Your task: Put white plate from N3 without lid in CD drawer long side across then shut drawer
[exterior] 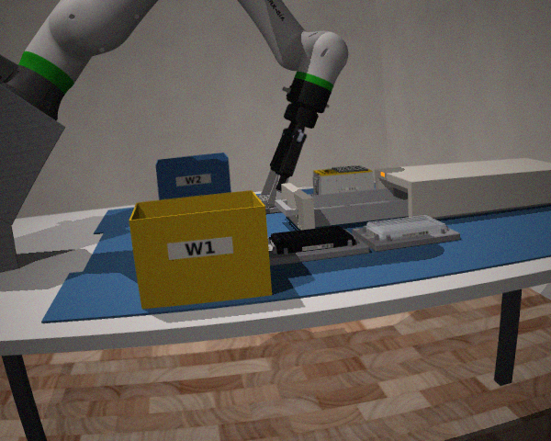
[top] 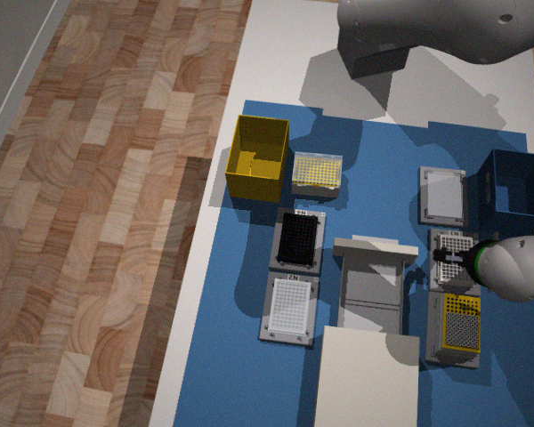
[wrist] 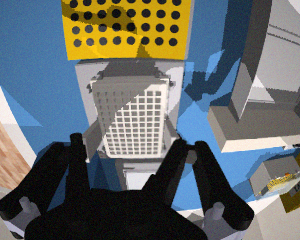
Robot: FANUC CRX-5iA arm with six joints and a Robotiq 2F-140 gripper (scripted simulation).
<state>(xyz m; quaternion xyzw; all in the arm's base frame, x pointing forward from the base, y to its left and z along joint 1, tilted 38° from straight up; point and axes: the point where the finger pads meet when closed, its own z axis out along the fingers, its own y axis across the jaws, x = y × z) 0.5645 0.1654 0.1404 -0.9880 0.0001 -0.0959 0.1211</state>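
Note:
The white plate (top: 454,264) lies without a lid in its grey nest (top: 453,261) at the right of the blue mat. It also shows in the wrist view (wrist: 136,120). My gripper (top: 447,258) reaches down onto it, one finger on each long side, and the fingers press against the plate's edges. The plate still rests in the nest. The cooler's drawer (top: 370,289) stands open and empty toward the arm's base, with its bar handle (top: 376,248) in front. The cooler's housing (top: 366,381) is behind it. Its lamp (exterior: 382,174) glows amber.
A yellow tip rack (top: 461,324) sits right behind the nest, and a flat lid (top: 441,195) in front of it. The blue bin (top: 515,188) is at the right. A black plate (top: 297,238), a white plate (top: 289,307), the tip box (top: 316,172) and the yellow bin (top: 257,158) stand at the left.

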